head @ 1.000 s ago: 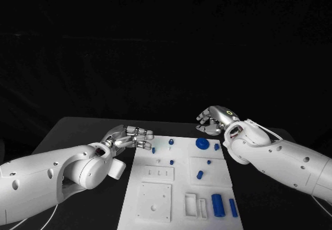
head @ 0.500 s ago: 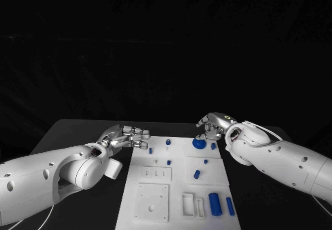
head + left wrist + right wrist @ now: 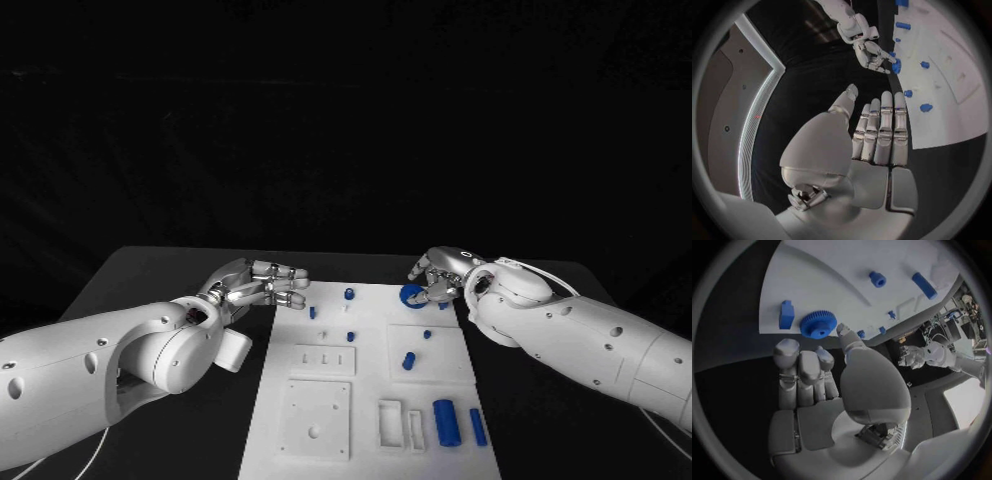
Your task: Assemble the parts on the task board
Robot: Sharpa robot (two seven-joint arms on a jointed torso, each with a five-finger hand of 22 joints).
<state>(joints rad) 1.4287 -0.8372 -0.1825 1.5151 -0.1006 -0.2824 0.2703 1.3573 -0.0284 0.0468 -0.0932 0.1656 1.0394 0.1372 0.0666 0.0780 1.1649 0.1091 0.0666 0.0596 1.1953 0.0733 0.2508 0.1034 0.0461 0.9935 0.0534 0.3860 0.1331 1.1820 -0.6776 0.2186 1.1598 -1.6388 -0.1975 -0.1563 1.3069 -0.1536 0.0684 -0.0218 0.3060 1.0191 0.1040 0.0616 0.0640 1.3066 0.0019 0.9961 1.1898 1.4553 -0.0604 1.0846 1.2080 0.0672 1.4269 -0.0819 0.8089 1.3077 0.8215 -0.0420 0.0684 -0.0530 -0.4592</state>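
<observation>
Beside the toothed blue gear (image 3: 818,324), the right hand (image 3: 440,274) hovers with fingers spread, empty.

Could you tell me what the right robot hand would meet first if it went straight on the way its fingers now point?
Probably the blue gear on the task board; the right robot hand points at it.
</observation>
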